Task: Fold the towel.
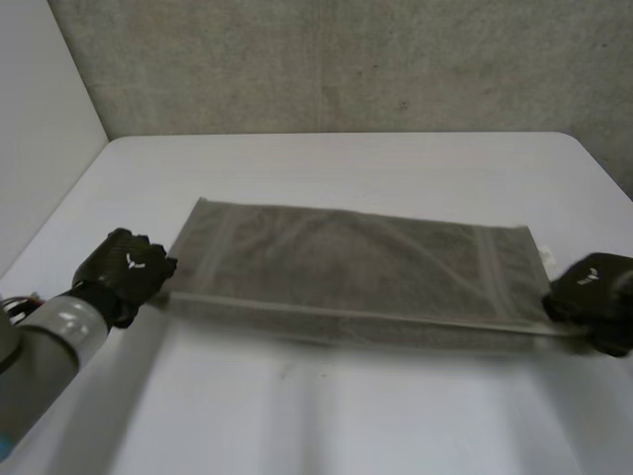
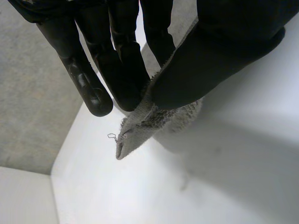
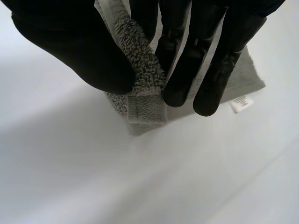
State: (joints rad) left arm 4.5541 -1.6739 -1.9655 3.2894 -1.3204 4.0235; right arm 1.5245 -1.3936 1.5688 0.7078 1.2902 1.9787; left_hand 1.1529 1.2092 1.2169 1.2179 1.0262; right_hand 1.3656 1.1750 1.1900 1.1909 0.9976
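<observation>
- Overhead, the worktop [image 1: 326, 416] is white, matt and bare around the cloth. Its far right corner is rounded.
- A rough grey concrete wall [image 1: 346, 59] runs behind the far edge. A plain white side wall [image 1: 40, 99] stands along the left.
- The grey towel [image 1: 346, 267] lies crosswise at mid-worktop, long sides parallel to the far edge, spread full length between the two hands.
- The left robot hand [image 1: 124, 269] is at the towel's near left corner. Its thumb [image 2: 224, 51] and straight fingers [image 2: 93, 88] pinch the cloth. A frayed tip pokes out past the fingertips, clear of the surface.
- The right robot hand [image 1: 593, 297] is at the near right corner, with the terry hem clamped between thumb and fingers. A small white label [image 3: 241, 103] sits at the towel's edge beside the fingertips.
- The near long edge is drawn straight from hand to hand, with a shadow band under it. The far edge rests flat.
- A broad open strip lies between the towel and the concrete wall, and a wide bare area on the near side.
- Each hand sits near its own side edge of the worktop.
</observation>
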